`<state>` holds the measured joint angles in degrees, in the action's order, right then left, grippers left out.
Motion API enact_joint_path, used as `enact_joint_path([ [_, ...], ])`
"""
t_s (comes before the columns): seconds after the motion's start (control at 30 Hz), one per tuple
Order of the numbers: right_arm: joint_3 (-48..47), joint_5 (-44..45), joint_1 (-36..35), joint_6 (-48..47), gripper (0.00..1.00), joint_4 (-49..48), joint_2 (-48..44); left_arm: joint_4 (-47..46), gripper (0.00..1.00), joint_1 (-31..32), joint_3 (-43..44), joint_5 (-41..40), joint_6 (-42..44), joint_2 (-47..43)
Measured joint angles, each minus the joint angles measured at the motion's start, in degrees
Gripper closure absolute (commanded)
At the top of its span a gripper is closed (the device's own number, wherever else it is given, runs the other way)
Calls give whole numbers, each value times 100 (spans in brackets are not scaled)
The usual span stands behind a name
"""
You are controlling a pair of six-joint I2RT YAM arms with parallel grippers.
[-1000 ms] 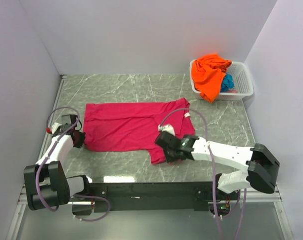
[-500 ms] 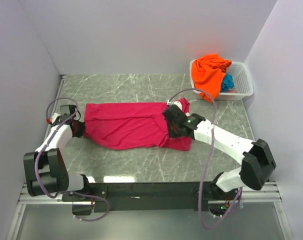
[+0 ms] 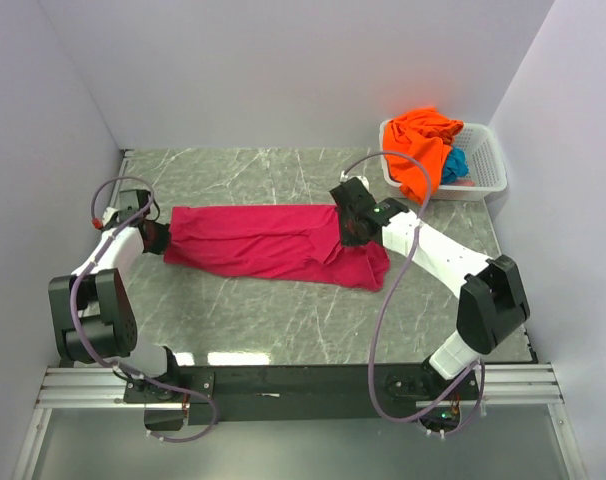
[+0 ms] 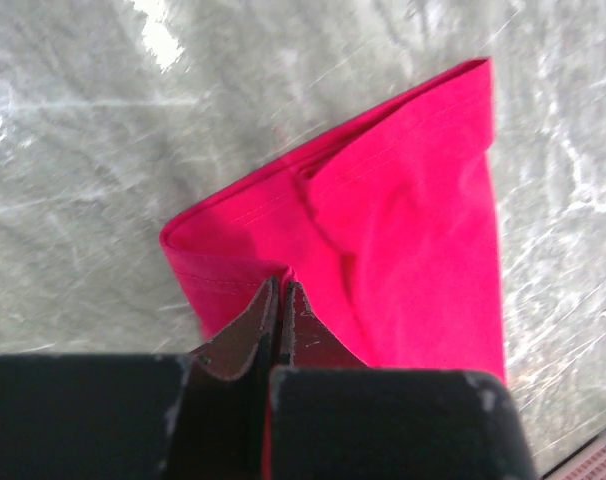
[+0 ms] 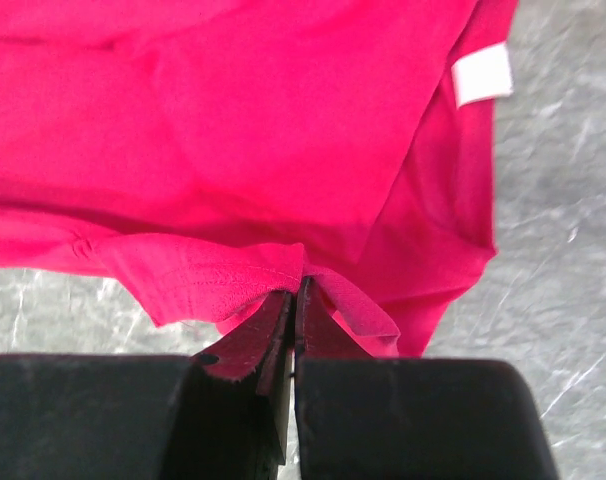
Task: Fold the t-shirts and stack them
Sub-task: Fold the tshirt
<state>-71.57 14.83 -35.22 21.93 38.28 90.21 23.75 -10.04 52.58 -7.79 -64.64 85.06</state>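
The magenta-pink t-shirt lies across the table middle, its near half folded up over the far half. My left gripper is shut on the shirt's left hem edge. My right gripper is shut on the shirt's near edge, by the sleeve. A sleeve part hangs toward the front at the right. The orange t-shirt drapes over the basket's front rim. The teal-blue t-shirt lies bunched inside the basket.
The white lattice basket stands at the back right corner. Grey walls close the table on the left, back and right. Marble tabletop shows in front of the shirt.
Both grippers carried the shirt's near edge away from the bases toward the far edge, folding it in half lengthwise. The shirt is now a narrower band.
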Motion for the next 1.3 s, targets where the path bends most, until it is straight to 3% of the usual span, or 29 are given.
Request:
enact_joint_path([
  [0.47,-603,-256,485,-597,100,20,667,85,99,0,673,-256,-201,636],
  [0.73,-1178,-435,662,-1856,100,-219,1331,2,99,11,940,-107,-81,1128],
  [0.83,-1440,-566,673,-2686,100,-328,1617,-33,89,35,1067,-96,-31,1309],
  [0.87,-1513,-616,673,-3003,95,-343,1716,-33,80,44,1117,-96,9,1366],
  [0.93,-1792,-640,671,-3526,74,-219,1991,-28,68,66,1180,-101,66,1425],
  [0.97,-1991,-612,671,-3727,72,-177,2177,-22,57,74,1211,-105,94,1445],
  [1.03,-2363,-452,671,-3987,68,-120,2524,-20,48,81,1248,-114,120,1447],
  [1.13,-2747,-4,675,-3987,56,-190,2922,17,18,87,1314,-184,149,1447],
  [1.17,-2802,133,678,-3891,47,-223,2981,52,1,87,1342,-221,164,1447],
  [1.3,-3036,503,688,-3316,42,-240,2979,155,1,87,1484,-269,223,1412],
])
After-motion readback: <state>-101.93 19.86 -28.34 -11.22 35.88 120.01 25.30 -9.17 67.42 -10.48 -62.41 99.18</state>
